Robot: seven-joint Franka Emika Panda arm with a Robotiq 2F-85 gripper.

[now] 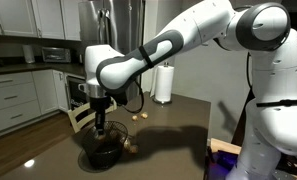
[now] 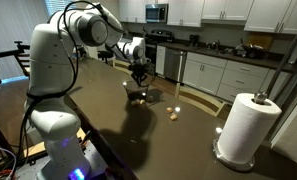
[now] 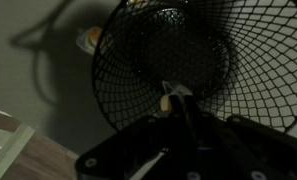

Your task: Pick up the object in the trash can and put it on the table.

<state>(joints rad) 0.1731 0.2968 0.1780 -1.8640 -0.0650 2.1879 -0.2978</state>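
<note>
Black wire mesh of the trash can (image 3: pixel 128 50) fills the wrist view. A small pale object (image 3: pixel 166 101) shows there, inside the can at the tips of the gripper (image 3: pixel 181 108); the fingers are nearly closed. In both exterior views the can (image 1: pixel 88 155) (image 2: pixel 137 96) stands on the glossy dark brown table (image 1: pixel 178 130) (image 2: pixel 158 140). White cabinets (image 1: pixel 13 95) line the far left wall.

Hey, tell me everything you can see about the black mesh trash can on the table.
The trash can is a small round basket of black wire mesh, see-through, with sides tapering to a narrower base. It stands upright on the dark brown table. The claw reaches down into its open top, near a small pale object inside; whether they touch is unclear.
</note>
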